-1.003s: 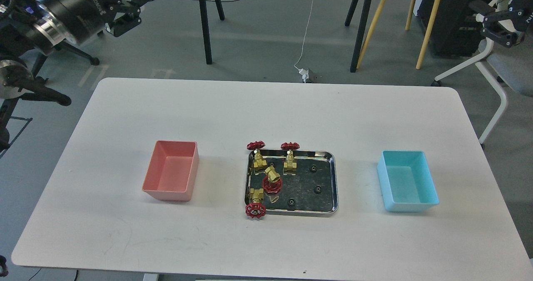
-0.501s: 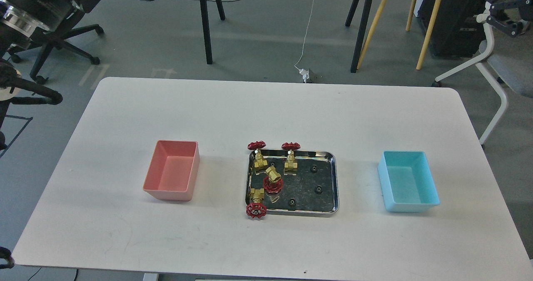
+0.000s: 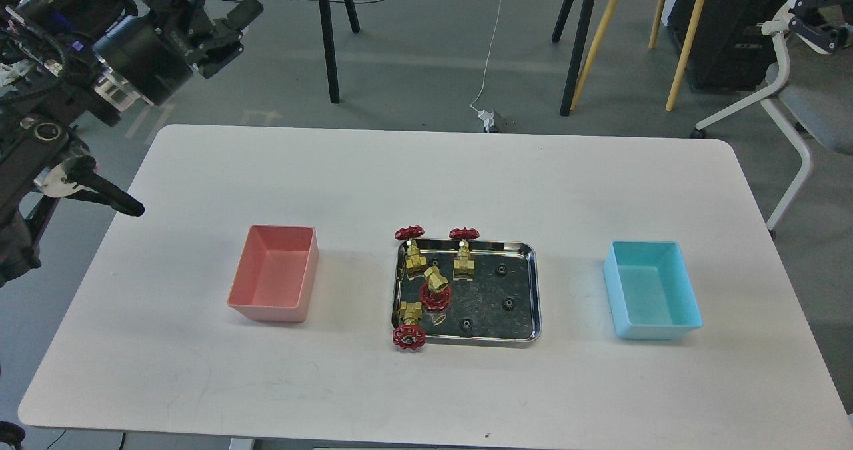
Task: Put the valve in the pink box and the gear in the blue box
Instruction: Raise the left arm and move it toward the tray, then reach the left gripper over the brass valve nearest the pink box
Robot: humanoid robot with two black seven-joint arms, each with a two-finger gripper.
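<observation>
Four brass valves with red handwheels lie in the left half of a shiny steel tray (image 3: 537,290); one valve (image 3: 435,289) is mid-tray, another (image 3: 408,328) hangs over the front rim. Small black gears (image 3: 510,303) lie scattered in the tray's right half. The pink box (image 3: 274,273) stands empty to the tray's left, and the blue box (image 3: 652,290) stands empty to its right. My left gripper (image 3: 230,33) is high at the far left, beyond the table's back corner, with its fingers apart and empty. My right gripper (image 3: 816,29) is at the top right edge, small and dark.
The white table (image 3: 426,170) bears only the tray and the two boxes. Behind it are black stand legs (image 3: 330,37), yellow poles (image 3: 686,37), a cable with a plug (image 3: 490,118) and a white chair (image 3: 793,103) at the right.
My left arm has moved slightly at the top left, with its gripper now lower and nearer the table's back corner. The right gripper has shifted slightly. Valves, gears and boxes have not moved.
</observation>
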